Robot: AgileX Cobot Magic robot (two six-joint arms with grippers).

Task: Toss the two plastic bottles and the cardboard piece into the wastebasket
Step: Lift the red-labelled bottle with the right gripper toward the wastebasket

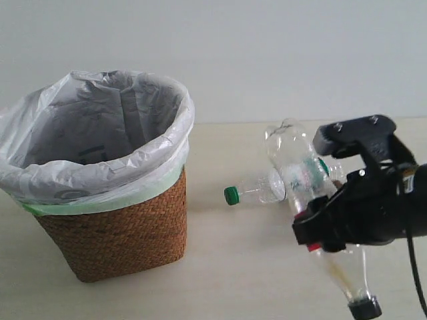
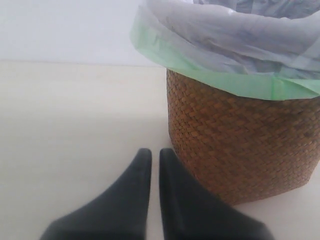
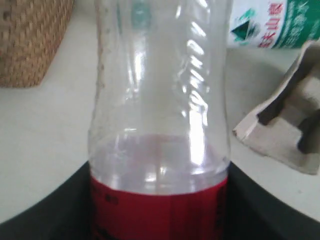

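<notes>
Standing at the left: the wastebasket, brown wicker, upright on the tabletop and narrowing toward its foot.
Liner: a translucent white bag folded out over the rim, with a pale green edge.
Left jaws: outside the exterior view. My left wrist camera shows them drawn together with only a thin slit between them, gripping nothing, well above the tabletop with the wicker wall close ahead.
Short bottle: the green-capped bottle lies on its side on the tabletop, right of the wastebasket and apart from it. Its cap points left, and its body is partly hidden behind the longer bottle.
Long bottle: the red-label bottle is tilted, with its clear base up toward the far left and its black cap low at the near right. I cannot tell whether the cap touches the tabletop.
Right jaws: clamped on the red-label bottle across its red band, one dark finger on each side.
Cardboard piece: seen clearly only by my right wrist camera. It lies on the tabletop with its hollows up, just beside the red-label bottle and near the green-and-white label.
Task things: both bottles and the cardboard piece are outside the wastebasket.
</notes>
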